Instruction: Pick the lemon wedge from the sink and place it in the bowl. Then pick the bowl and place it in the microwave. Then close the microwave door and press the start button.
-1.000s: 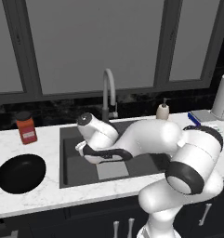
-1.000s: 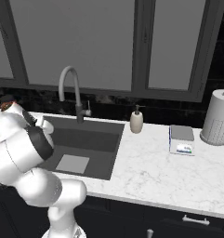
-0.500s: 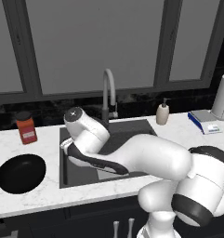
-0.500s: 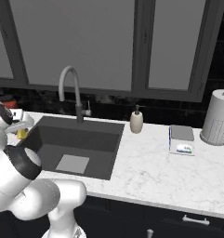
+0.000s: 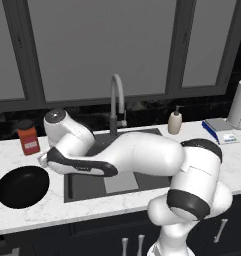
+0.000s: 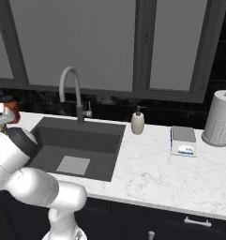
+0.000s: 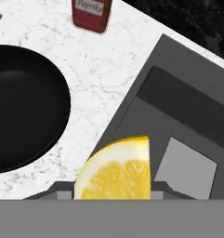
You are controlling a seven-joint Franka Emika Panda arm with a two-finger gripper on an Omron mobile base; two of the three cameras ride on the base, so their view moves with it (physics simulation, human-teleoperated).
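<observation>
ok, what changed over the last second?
The arm swung left from over the sink toward the bowl, carrying the lemon wedge along; the hand view shows the wedge at the gripper, over the sink's left edge. Bowl, orange-red jar, faucet and soap dispenser stayed put.

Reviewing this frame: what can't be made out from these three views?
- Gripper fingertips: in the hand view, hidden by the lemon wedge and the bottom edge; the grip cannot be confirmed.
- Lemon wedge's lower part: cut off by the same edge.
- Bowl: cut by the hand view's left edge.
- Jar label: blurred, top cut off.
- Sink floor: in the left base view, partly behind the arm.
</observation>
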